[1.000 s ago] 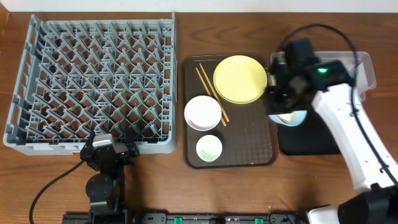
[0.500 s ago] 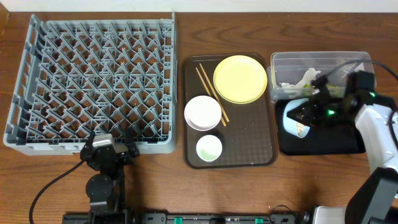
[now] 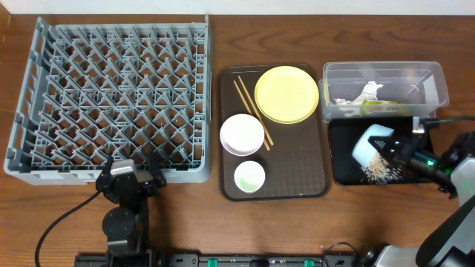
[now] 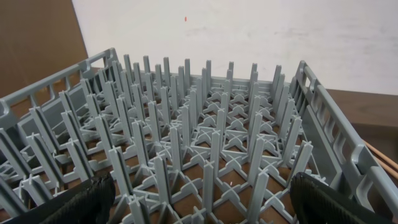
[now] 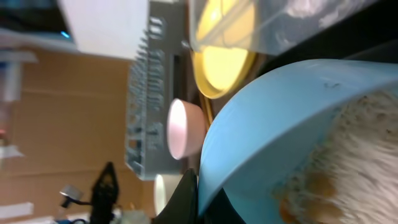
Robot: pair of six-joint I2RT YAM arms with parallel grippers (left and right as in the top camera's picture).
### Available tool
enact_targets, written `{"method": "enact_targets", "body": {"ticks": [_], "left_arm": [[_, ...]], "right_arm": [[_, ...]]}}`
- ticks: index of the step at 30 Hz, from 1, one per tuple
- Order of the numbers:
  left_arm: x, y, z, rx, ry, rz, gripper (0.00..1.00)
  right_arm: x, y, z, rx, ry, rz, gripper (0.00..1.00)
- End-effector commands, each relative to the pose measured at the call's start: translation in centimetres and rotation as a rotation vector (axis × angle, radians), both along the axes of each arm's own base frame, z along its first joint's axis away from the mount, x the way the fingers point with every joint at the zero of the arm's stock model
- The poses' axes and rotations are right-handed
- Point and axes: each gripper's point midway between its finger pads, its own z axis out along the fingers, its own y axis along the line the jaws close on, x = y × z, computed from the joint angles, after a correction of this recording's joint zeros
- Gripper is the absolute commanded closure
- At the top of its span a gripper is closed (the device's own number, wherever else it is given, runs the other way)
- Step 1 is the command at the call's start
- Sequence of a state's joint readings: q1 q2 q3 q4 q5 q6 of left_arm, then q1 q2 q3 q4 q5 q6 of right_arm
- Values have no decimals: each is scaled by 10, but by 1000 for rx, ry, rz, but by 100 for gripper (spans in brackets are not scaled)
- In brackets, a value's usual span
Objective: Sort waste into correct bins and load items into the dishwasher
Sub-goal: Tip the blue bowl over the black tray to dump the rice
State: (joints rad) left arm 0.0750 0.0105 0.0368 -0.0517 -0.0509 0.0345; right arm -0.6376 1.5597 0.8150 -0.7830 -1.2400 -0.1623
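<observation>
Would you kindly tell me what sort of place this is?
Probably a lab mock-up of a dish-clearing station: a table with a grey dish rack, a brown serving tray holding a yellow plate, and a clear waste tub.

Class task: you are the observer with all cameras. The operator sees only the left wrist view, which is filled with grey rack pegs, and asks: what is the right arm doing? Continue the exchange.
Observer: The right gripper holds the light-blue bowl tipped over the black tray.
Operator: Has anything spilled out?
Observer: Yes, rice crumbs lie on that tray by the bowl.
Operator: What is left to load?
Observer: The yellow plate, white bowl, small cup and chopsticks sit on the brown tray.
</observation>
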Motion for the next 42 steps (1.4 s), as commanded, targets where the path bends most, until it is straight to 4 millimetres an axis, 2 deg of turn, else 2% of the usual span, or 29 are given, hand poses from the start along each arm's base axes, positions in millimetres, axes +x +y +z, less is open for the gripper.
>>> {"method": "enact_targets", "body": {"ticks": [1, 8, 19, 32, 42], "left_arm": [[0, 1, -18, 11, 43, 2, 9], [0, 1, -18, 11, 43, 2, 9], [0, 1, -18, 11, 43, 2, 9], [0, 1, -18, 11, 43, 2, 9], [0, 1, -18, 11, 43, 2, 9]], "right_arm": [[2, -5, 29, 101, -130, -26, 99], [4, -15, 57, 241, -212, -59, 99], [9, -32, 57, 292, -147, -115, 99], [9, -33, 58, 469, 62, -161, 99], [14, -37, 55, 415, 37, -166, 99]]}}
